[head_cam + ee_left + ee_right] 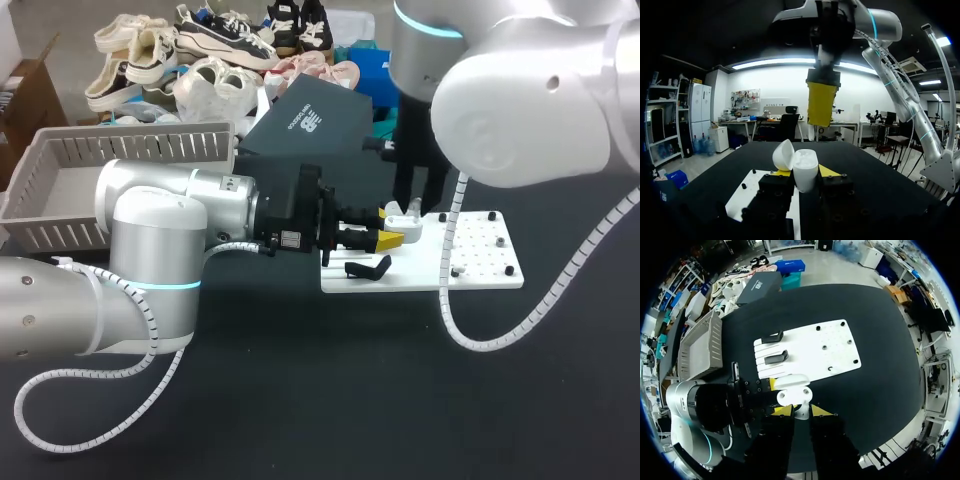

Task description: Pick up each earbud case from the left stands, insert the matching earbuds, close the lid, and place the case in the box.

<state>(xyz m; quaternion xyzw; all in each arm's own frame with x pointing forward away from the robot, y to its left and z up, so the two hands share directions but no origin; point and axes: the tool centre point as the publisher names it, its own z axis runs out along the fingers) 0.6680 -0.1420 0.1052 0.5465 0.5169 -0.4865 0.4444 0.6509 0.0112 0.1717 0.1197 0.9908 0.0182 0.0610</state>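
The left arm reaches in from the left across the black bench [350,400], with the left tool [390,226] over the near-left part of the white board [480,250]. The left tool is clamped on the white earbud case [405,215]. In the left wrist view its yellow fingertips [827,171] press the case body from both sides. The case is held upright above the board, clear of the stands. Its lid [784,154] is swung open and tilted to one side. What lies inside the case cannot be made out. The right tool [821,102] hangs directly above the open case, apart from it and pointing down. Something white shows at the right tool in the right wrist view, and the tool grips it. Two black stands [772,336] sit on the left end of the board, one behind the other, and both are bare. One stand [368,268] lies just near of the left tool. The grey basket [100,190] sits at the far left of the bench, well apart from the board.
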